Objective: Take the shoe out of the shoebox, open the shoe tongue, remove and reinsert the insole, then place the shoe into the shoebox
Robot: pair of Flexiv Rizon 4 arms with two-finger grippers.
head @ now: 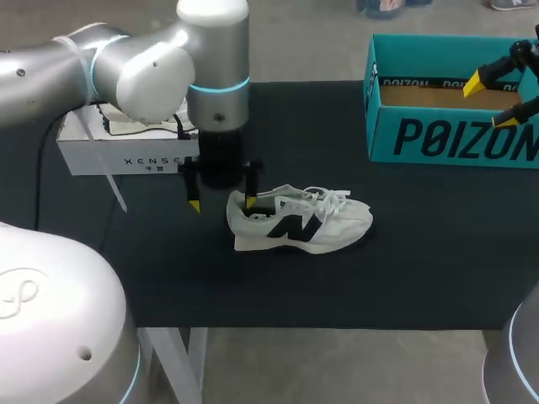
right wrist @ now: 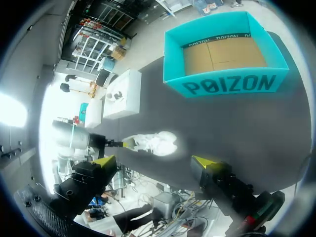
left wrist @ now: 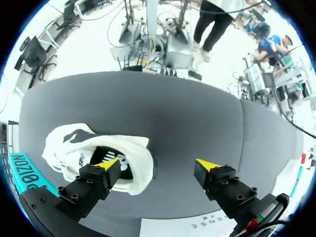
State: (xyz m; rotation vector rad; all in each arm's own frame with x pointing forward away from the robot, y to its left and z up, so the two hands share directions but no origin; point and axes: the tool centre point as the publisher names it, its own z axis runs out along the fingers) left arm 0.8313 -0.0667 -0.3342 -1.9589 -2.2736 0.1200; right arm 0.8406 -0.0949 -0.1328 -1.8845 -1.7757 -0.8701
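shoe (head: 299, 220) lies apart from lettered teal shoebox (head: 446, 139); left claw (head: 222, 203) and right claw (head: 490, 103) both released.

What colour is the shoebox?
The shoebox is teal outside, brown inside; the right wrist view shows it best.

silver arms (head: 143, 71), black yellow-tipped fingers (left wrist: 91, 182)

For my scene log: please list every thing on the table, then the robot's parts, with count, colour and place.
white lace-up sneaker with black logo: 1, white, table middle, upright
open teal cardboard shoebox: 1, teal, far right, empty
white rectangular box: 1, white, far left
black table: 1, black, under everything
left tool: 1, yellow tips, open, one finger at the sneaker's heel opening
right tool: 1, yellow tips, open, above the shoebox
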